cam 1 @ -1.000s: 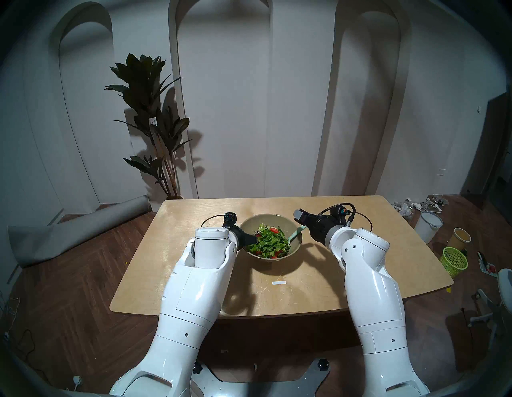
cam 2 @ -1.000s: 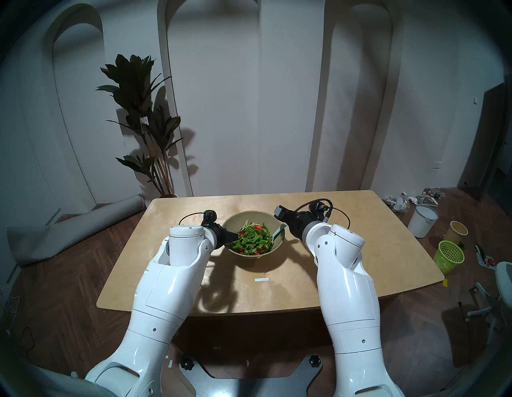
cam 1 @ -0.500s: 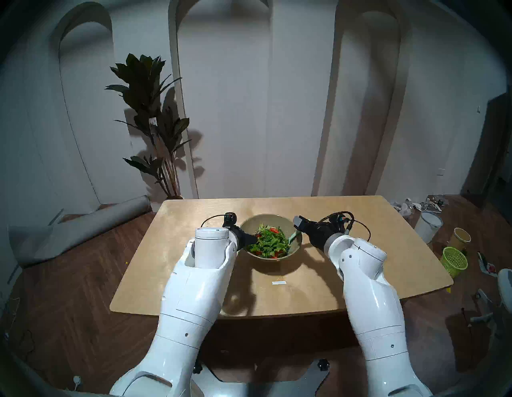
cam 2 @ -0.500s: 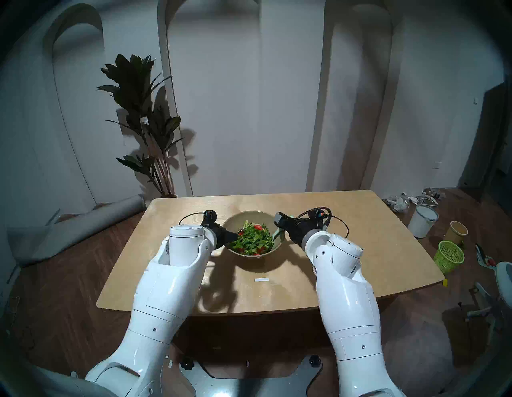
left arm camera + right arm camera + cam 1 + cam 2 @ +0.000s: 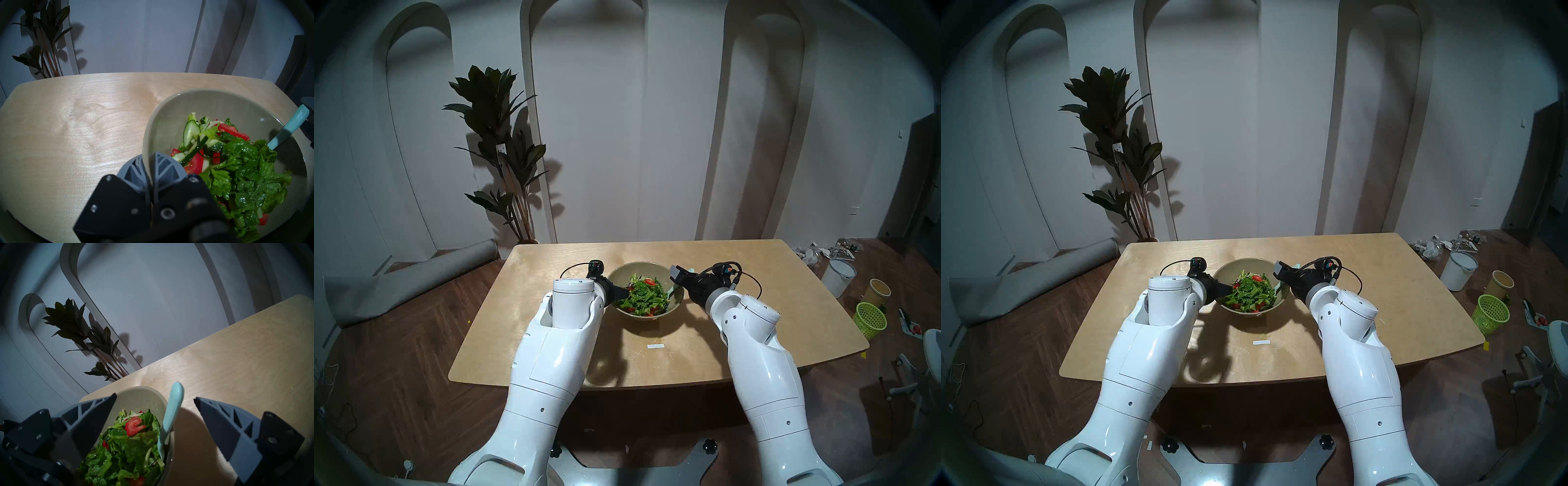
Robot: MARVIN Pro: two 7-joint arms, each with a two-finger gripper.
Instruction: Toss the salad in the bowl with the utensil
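The utensil has its working end buried in the salad. The bowl is cut off at the left wrist view's lower right edge.

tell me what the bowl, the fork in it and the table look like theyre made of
Bowl: probably glazed ceramic or stoneware; olive-beige, smooth, thick rounded rim, faint sheen.
Fork: likely plastic; uniform pale mint colour, soft rounded handle end, matte.
Table: light wood or plywood; visible grain swirls, satin finish.
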